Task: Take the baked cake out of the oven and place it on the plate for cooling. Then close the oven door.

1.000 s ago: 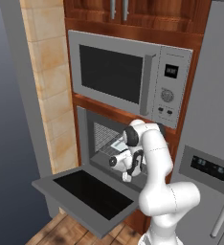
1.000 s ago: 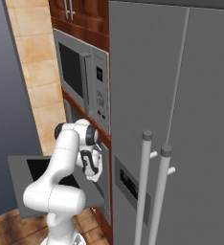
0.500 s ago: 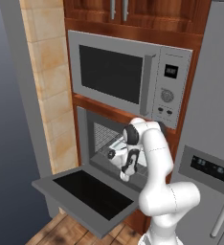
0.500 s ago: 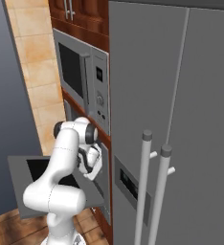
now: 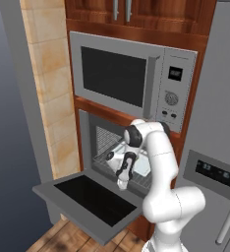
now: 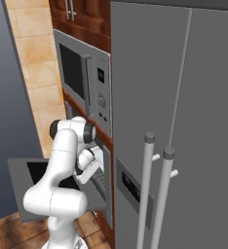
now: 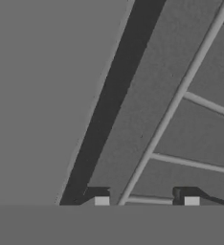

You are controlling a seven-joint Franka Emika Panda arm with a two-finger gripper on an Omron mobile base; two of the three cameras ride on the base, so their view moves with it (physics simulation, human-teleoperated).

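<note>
So I've got the arm reaching down at the mouth of the oven [image 5: 118, 147], with the tool [image 5: 122, 184] pointing down right at the front edge of the wire rack [image 5: 136, 178]. In the hand view the fingertips [image 7: 101, 201] sit low over the rack's front bar, one tip on each side of a thin wire, and from there I'd call the tool open, pinching nothing I can make out. The rack wires run diagonally across that view with the grey oven floor under them.

The oven door [image 5: 90, 199] is hanging fully open, lying flat out toward me, black glass facing up. Inside the oven, on the rack just behind the arm's wrist, there's a pale flat tray-like thing [image 5: 136, 160]; I can't tell if that's the cake, it's too washed out and half hidden by the arm.

The microwave [image 5: 131, 81] sits right above the oven, door shut. From the right base camera the fridge [image 6: 184, 121] stands just to the right, and the tool [image 6: 79, 177] is tucked between the arm and the oven front.
</note>
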